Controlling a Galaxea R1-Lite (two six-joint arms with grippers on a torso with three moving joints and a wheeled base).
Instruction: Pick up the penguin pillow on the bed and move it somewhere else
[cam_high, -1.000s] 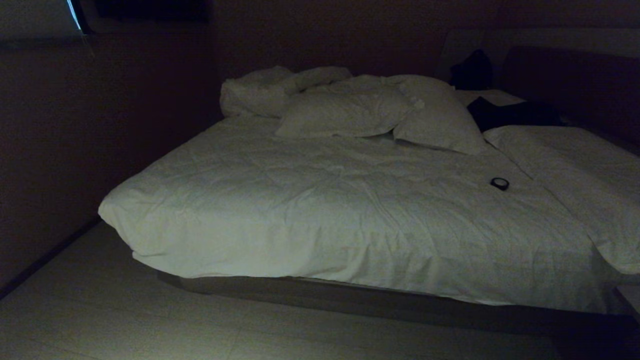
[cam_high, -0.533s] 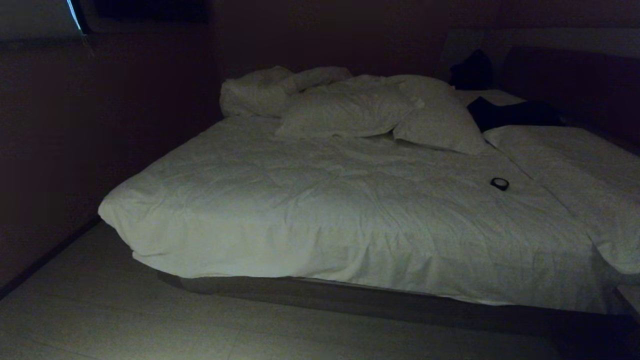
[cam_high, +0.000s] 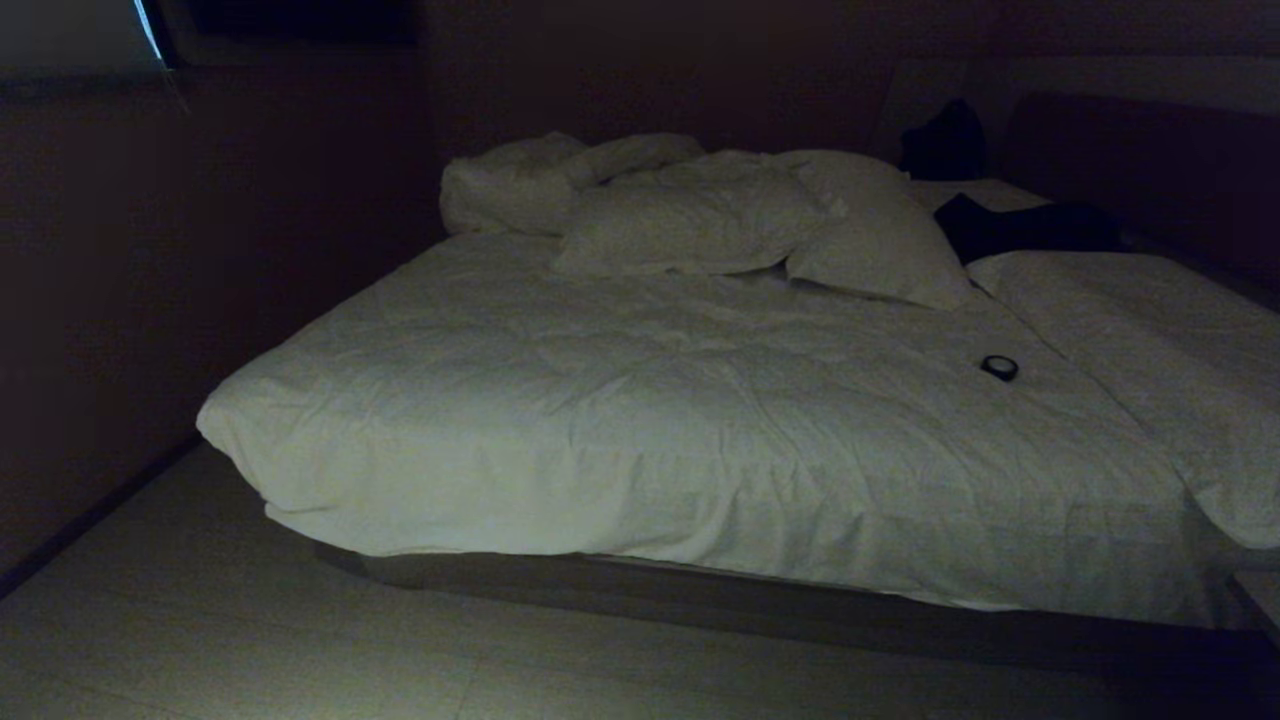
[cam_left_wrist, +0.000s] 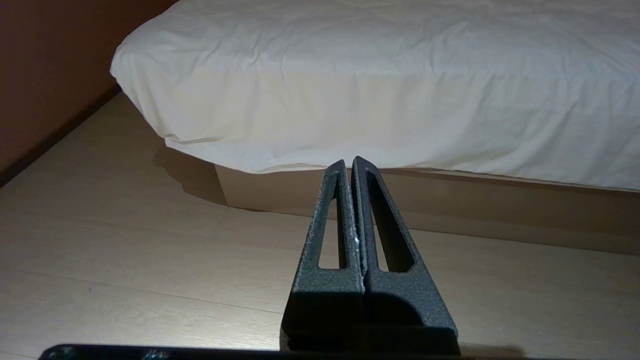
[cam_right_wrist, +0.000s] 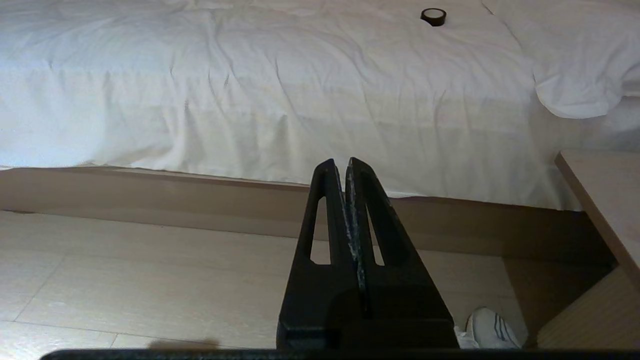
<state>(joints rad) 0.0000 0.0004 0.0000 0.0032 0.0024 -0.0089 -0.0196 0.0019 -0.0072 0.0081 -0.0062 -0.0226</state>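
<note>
No penguin pillow in sight, only 2 white pillows (cam_high: 760, 225) up at the head of the bed (cam_high: 700, 420). Left gripper (cam_left_wrist: 351, 162) and right gripper (cam_right_wrist: 341, 165) both clenched, empty, low over the floor short of the bed; neither nearer, can't tell its axis.

The left gripper (cam_left_wrist: 351, 162) consists of two dark grey fingers (cam_left_wrist: 330, 220) with a speckled, textured finish. Each finger tapers from a broad base to a narrow tip and carries one long slot cut through its body. The right gripper (cam_right_wrist: 341, 164) has the same tapered, slotted form in a darker, near-black finish, with pale scuffing along the inner edges of its fingers (cam_right_wrist: 320, 220). A black housing edge borders each wrist view.
</note>
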